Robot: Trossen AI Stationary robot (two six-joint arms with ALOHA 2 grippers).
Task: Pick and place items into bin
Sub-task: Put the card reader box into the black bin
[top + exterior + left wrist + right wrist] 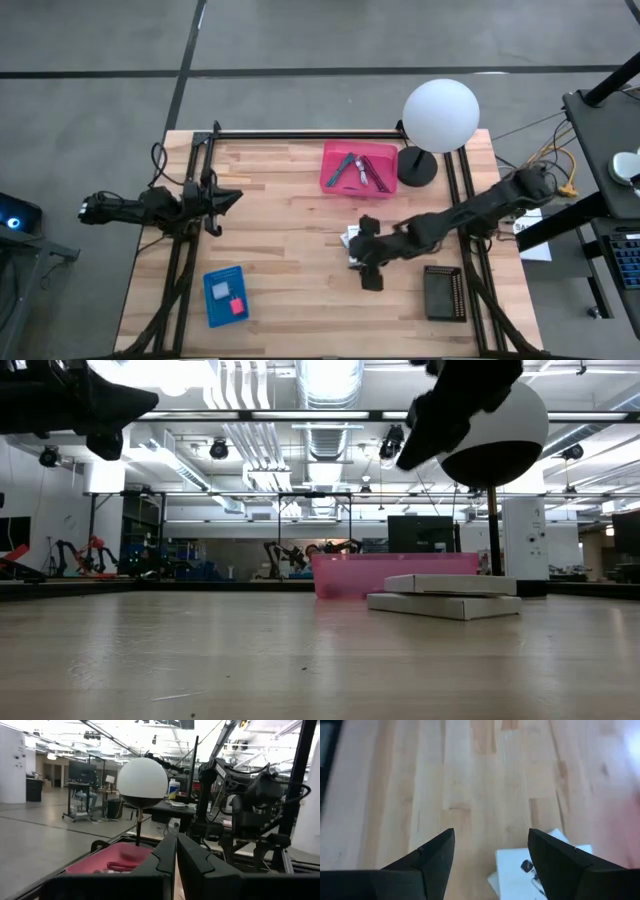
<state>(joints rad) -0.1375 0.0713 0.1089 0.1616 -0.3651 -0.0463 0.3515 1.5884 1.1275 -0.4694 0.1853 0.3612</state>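
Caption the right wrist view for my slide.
Open right gripper hovers above the wooden table, beside a white card.

- The left arm (150, 208) is raised and stretched out along the table's left side, reaching in toward the middle.
- The left gripper (228, 199) hangs above the tabletop at the left edge, its two fingers (165, 865) pressed close together with only a thin slit between them.
- The right arm (480, 208) comes in from the right side and slants across toward the table's centre, bent at the elbow.
- The right gripper (490, 852) hovers over the middle of the table, tilted downward, its fingers (432, 857) spread wide apart with nothing between them.
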